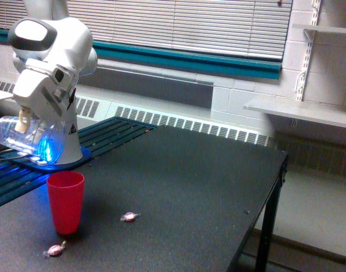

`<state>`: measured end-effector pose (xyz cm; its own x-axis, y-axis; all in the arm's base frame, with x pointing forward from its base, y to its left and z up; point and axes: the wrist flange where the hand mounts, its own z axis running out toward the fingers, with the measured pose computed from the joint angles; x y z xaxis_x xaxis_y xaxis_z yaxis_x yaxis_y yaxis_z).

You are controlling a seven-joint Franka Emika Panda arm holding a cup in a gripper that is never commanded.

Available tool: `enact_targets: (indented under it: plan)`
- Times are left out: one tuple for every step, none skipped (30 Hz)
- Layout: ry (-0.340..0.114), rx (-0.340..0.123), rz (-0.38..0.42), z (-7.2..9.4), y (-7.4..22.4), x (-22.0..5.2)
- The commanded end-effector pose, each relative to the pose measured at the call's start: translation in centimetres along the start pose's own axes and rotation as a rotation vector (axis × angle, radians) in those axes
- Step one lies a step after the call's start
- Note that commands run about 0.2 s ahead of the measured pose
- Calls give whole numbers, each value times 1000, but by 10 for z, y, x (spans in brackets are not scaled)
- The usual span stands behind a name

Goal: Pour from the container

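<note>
1. The container (25,139), a clear tumbler, lies nearly on its side in my grip, its mouth pointing toward the exterior view's right and slightly down. It looks empty, though blue glare near the mouth blurs the view.
2. My gripper (21,122) is clamped on the container's wall from above; one pale finger shows against the plastic, and the jaws themselves are mostly hidden.
3. Below me and a little toward the mouth side stands the red cup (65,201), upright on the black table (189,187).
4. Two wrapped candies lie outside the cup: one (128,216) well past it on the mouth side, another (55,249) just beyond its base, nearer the camera.
5. I judge the pour to be at or near its end, with some contents having missed.
6. To do this step well, I should keep my clamp firm so the smooth wall does not slip, hold the lip directly over the cup, and tilt slowly rather than flinging.
</note>
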<state>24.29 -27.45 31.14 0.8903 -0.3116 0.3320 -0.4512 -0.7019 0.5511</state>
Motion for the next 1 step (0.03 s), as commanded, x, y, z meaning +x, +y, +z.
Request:
enact_targets:
  plan:
    - [6, 29, 25, -3, -11, -1]
